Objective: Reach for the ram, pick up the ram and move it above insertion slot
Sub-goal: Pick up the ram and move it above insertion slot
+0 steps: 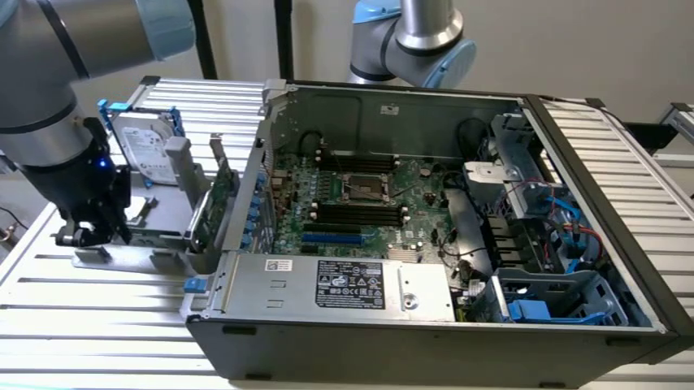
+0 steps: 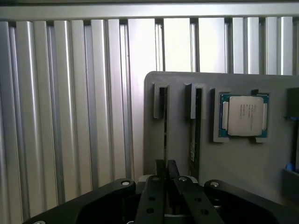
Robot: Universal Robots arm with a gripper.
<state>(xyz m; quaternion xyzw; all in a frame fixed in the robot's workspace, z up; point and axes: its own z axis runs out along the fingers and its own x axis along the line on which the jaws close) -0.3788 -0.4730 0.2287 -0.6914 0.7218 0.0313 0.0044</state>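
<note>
The ram (image 2: 165,126) is a thin green stick seen edge-on, standing in a slot of the grey holder plate (image 2: 177,140). My gripper (image 2: 166,167) hangs over the near end of that slot. Its two black fingers meet at the tips, shut, with nothing visible between them, and I cannot tell whether they touch the stick. In the exterior view the gripper (image 1: 81,237) is at the left end of the holder (image 1: 119,252), outside the open computer case (image 1: 607,268). Dark memory slots (image 1: 358,213) lie on the motherboard inside the case.
Another thin stick stands in the neighbouring slot. A processor chip (image 2: 244,115) lies in a recess beside it, and a silver hard drive (image 1: 146,146) stands behind. A second arm (image 1: 418,36) stands behind the case. Slatted metal table (image 2: 70,116).
</note>
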